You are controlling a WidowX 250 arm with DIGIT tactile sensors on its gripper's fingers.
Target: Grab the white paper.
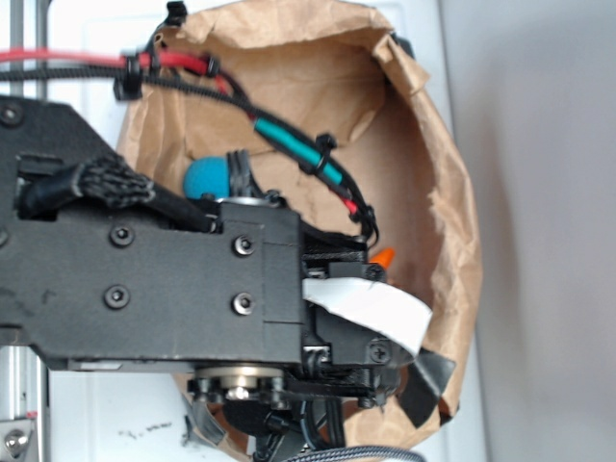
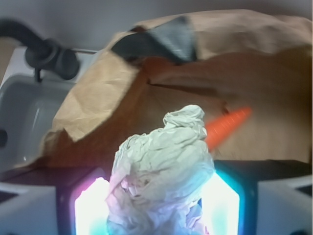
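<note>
Wrist view: paper wad (image 2: 161, 171) sits between the two glowing fingers (image 2: 90, 208) — gripper (image 2: 156, 210) is clamped on it, pads pressed against both sides. The wad is crumpled, greyish-white, sticking up above the fingertips. Behind it: orange carrot (image 2: 227, 125) lying tilted against the brown bag (image 2: 98, 98) interior, apart from the wad. Black tape (image 2: 161, 41) on the bag's rim at top. Grey sink (image 2: 24, 117) with a dark faucet (image 2: 46, 51) off to the left.

Exterior view: arm (image 1: 144, 279) covers most of the bag opening — wad itself is hidden under it. Visible past the arm: carrot tip (image 1: 384, 257), a blue ball (image 1: 207, 178), a smooth white strip (image 1: 371, 310) by the wrist, black tape on the bag's lower edge. Red and green-sleeved cables (image 1: 289, 144) run across the bag mouth.
</note>
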